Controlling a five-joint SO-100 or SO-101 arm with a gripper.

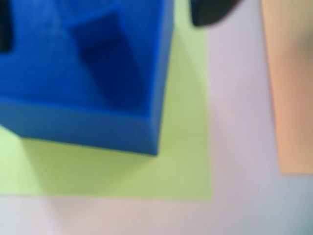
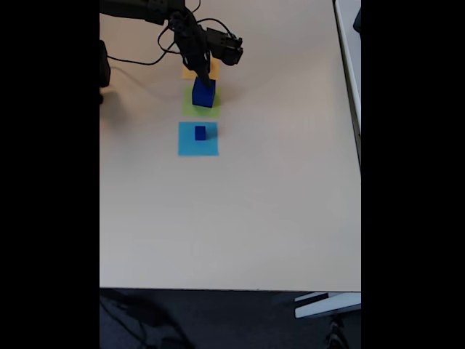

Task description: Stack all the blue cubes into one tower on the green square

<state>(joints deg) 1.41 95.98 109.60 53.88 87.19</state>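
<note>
Over on the green square (image 2: pixel 190 107) at the far end, big blue cube (image 2: pixel 203 93) down, gripper (image 2: pixel 203 75) just above, grip impossible to judge, looks like lining up a grasp; next up, closing the fingers there, with small blue cube (image 2: pixel 200 132) on the light-blue square (image 2: pixel 186 144) nearby.

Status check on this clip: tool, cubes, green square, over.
Tool directly over large blue cube, grip state unclear. Cube sits on green square. Small blue cube on light-blue square. Path clear.

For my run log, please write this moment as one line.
arm: over green square | gripper: at big blue cube, grip unclear | big cube: on green | small blue cube: on light-blue square
</note>
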